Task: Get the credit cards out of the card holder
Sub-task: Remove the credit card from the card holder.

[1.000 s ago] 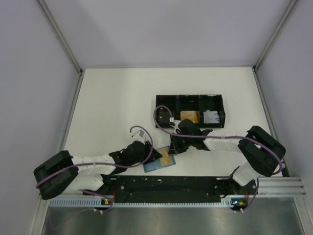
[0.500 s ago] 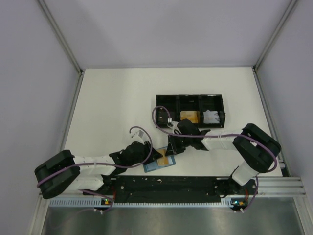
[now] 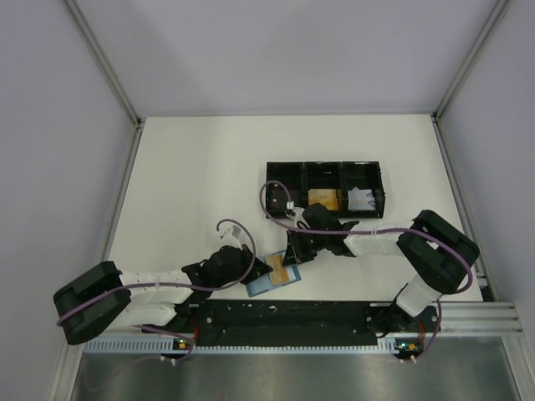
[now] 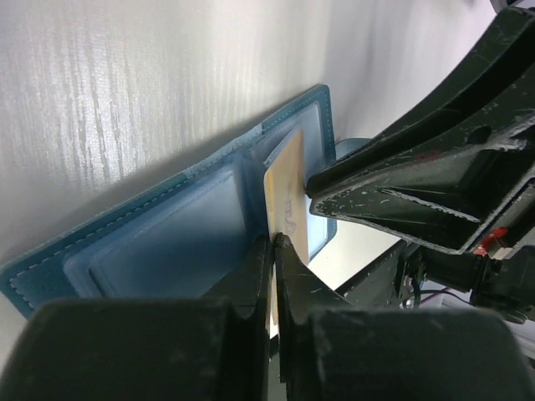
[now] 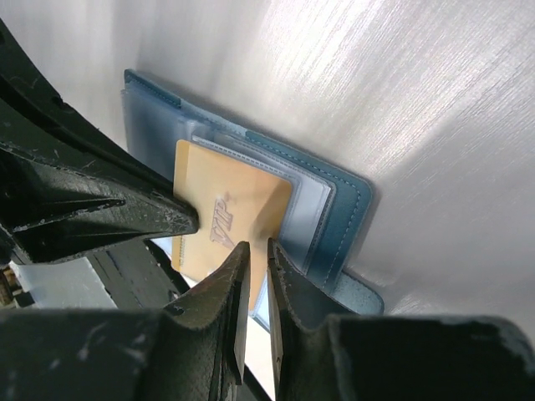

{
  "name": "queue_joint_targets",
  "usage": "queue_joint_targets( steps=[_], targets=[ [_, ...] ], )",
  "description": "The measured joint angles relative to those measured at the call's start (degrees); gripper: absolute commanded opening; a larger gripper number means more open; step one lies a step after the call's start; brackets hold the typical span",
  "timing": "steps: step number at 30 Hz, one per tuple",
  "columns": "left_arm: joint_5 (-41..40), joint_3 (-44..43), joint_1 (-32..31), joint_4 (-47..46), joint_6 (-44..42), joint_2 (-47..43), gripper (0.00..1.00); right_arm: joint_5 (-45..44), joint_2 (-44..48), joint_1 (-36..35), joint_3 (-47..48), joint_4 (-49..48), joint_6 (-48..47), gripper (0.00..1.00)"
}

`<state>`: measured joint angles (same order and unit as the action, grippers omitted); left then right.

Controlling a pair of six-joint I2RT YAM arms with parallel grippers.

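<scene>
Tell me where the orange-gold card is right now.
Top view: the orange-gold card lies on the open card holder near the table's front edge, between the left gripper, shut on its edge, and the right gripper.

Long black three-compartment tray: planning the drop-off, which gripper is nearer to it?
Right. The right gripper sits just off the tray, on the near side by its left compartment; the left gripper is farther, at the left edge of the teal-blue card holder.

The white table (image 3: 184, 184) carries an open teal-blue two-leaf card holder (image 3: 261, 285) between the left gripper (image 3: 264, 269) and right gripper (image 3: 294, 256), and a long black three-compartment tray (image 3: 324, 164) just beyond the right gripper.
</scene>
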<state>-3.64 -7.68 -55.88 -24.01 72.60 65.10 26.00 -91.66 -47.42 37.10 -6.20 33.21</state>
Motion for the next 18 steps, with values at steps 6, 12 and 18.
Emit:
queue_joint_targets(
  steps=[6,12,18],
  targets=[
    [0.0,0.6,0.0,-0.4,0.8,-1.4,0.0,-0.1,-0.6,0.0,0.2,-0.1,0.0,0.06],
    [0.0,0.8,0.0,-0.4,1.0,-1.6,0.0,-1.1,-0.2,0.0,0.2,0.6,-0.2,0.04],
    [0.0,0.8,0.0,-0.4,0.9,-1.5,0.0,-1.8,2.0,0.0,0.2,1.9,-1.1,0.04]
  ],
)
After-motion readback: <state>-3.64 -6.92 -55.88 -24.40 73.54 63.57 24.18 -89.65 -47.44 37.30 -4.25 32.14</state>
